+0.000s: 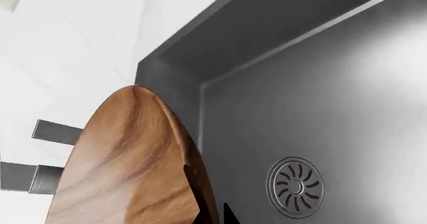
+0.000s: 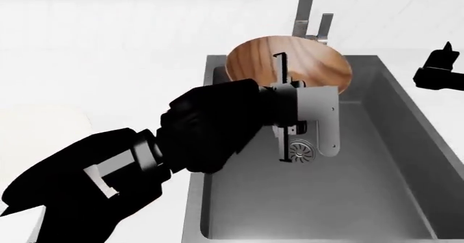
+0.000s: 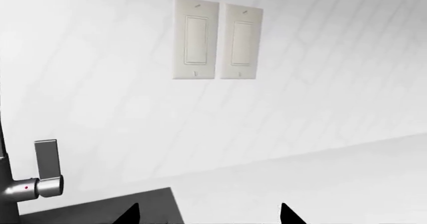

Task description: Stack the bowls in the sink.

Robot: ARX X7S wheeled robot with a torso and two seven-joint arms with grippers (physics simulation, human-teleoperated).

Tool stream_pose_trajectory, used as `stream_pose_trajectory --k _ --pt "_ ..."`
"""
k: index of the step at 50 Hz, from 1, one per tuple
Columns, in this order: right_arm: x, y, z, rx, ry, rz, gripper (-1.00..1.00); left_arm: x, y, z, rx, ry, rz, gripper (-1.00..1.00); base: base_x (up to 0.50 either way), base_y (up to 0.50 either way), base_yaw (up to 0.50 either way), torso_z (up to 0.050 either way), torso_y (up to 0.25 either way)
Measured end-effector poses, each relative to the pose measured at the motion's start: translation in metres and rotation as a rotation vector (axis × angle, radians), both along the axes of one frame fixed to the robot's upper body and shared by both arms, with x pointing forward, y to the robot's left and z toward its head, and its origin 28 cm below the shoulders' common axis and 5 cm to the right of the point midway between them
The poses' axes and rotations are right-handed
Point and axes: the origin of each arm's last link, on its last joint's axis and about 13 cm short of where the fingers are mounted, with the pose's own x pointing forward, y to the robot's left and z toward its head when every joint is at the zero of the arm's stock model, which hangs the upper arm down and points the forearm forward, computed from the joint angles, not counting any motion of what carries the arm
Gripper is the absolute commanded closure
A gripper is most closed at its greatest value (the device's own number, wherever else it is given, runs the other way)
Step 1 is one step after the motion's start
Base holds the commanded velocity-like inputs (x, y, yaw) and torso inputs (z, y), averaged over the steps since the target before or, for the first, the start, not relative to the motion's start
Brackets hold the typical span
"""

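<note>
The wide brown wood-grain bowl (image 2: 319, 63) hangs tilted on edge over the far end of the dark grey sink (image 2: 362, 199). My left gripper (image 2: 281, 72) is shut on its rim. In the left wrist view the bowl (image 1: 127, 159) fills the near side, with my left gripper (image 1: 213, 218) pinching its rim above the basin floor (image 1: 347, 108) and the round metal drain (image 1: 295, 186). My right gripper (image 2: 442, 69) is open and empty, off the sink's right rim. Its tips (image 3: 209, 216) are spread apart in the right wrist view. The cream-white bowl is on the counter left of the sink.
The tall steel faucet (image 2: 308, 9) stands behind the sink, close to the bowl; it also shows in the right wrist view (image 3: 40, 184). White counter (image 2: 87, 80) surrounds the basin. Two wall switches (image 3: 217, 38) are on the white backsplash.
</note>
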Motion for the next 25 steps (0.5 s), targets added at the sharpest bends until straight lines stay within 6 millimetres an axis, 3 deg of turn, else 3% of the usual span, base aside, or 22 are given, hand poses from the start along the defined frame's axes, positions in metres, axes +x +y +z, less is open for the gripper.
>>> stream_pose_trajectory --k 10,25 --pt "-0.003 -0.003 -0.003 0.001 0.005 -0.011 -1.00 0.003 -0.011 -0.019 0.013 0.057 -0.066 1.00 0.00 0.00 0.00 0.000 0.000" --pt "-0.007 -0.008 -0.007 0.000 0.017 -0.028 -1.00 0.006 -0.012 -0.045 0.032 0.111 -0.108 1.00 0.00 0.00 0.00 0.000 0.000"
